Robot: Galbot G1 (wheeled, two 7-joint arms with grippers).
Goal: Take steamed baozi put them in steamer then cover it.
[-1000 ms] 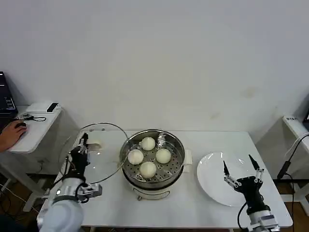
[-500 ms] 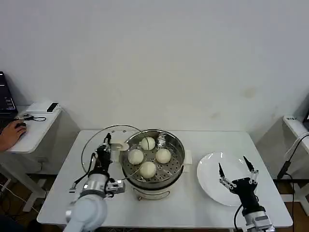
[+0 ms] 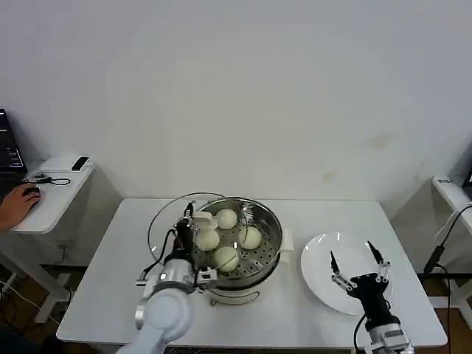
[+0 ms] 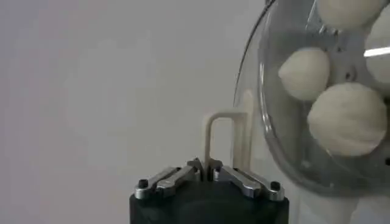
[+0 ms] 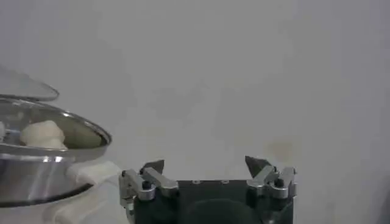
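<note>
Head view: left gripper (image 3: 189, 220) clamping unlabelled cover (image 3: 171, 221) over steamer (image 3: 234, 243).

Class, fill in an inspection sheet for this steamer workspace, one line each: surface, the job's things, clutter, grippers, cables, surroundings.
Surface: white table, bare at the front.
Job's things: four steamed baozi sit on the perforated tray in the steamer; the cover is held partly over the steamer's left rim, not seated.
Clutter: white plate with nothing on it, right of the steamer.
Grippers: left gripper shut on the cover's handle; right gripper open above the plate, holding nothing.
Cables: a dark cable at the right edge, off the table.
Surroundings: plain white wall; side desk to the left with a person's hand on a mouse.
</note>
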